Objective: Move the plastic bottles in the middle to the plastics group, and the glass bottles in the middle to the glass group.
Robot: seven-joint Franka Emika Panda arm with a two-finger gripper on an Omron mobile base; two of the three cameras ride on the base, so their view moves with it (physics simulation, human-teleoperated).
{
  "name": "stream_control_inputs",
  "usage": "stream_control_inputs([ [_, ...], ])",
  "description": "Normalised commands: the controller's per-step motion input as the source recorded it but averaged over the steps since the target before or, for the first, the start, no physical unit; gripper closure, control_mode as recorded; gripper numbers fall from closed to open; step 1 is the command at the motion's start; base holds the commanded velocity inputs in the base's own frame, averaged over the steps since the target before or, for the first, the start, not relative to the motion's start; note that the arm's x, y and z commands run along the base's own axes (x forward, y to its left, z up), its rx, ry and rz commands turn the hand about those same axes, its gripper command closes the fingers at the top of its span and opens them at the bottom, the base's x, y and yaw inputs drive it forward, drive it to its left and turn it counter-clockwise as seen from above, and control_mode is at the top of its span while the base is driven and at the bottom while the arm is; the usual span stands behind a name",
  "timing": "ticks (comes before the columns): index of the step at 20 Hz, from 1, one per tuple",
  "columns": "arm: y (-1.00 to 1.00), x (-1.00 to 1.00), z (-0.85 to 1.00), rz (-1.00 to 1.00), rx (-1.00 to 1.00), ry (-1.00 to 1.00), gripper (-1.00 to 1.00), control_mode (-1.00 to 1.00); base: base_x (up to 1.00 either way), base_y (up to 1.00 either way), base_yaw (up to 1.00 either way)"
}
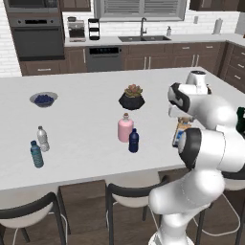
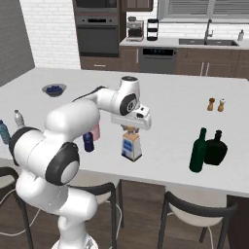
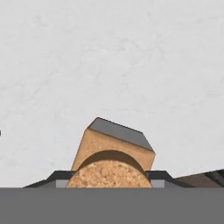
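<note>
- Cork-topped square bottle sat clamped at its cork in the gripper; in the hand view the tan cork filled the space between the jaws, which had closed on it.
- It stood upright on or just over the island counter, in the middle; whether it was lifted clear I couldn't tell.
- So by my read, one glass bottle was in hand but not yet delivered.
- Its target, the tall green bottle, waited well off to the right, beside a squat dark bottle.
- Pink bottle and navy bottle stood side by side mid-counter, untouched.
- Clear water bottle and teal water bottle stood together far left, with the navy one not yet among them.
- Three moves looked left, none finished.
</note>
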Motion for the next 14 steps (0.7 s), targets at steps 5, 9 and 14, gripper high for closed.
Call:
stream_control_inputs([
  [5,-0.87,0.18,0.00,-0.20,0.00,0.00,1.00,-1.00,0.00,0.00,0.00],
  [9,-0.83,0.03,0.00,-0.19,0.00,-0.06,1.00,-1.00,0.00,0.00,0.00],
  [14,-0.84,0.12,0.00,-0.20,0.00,0.00,1.00,-1.00,0.00,0.00,0.00],
])
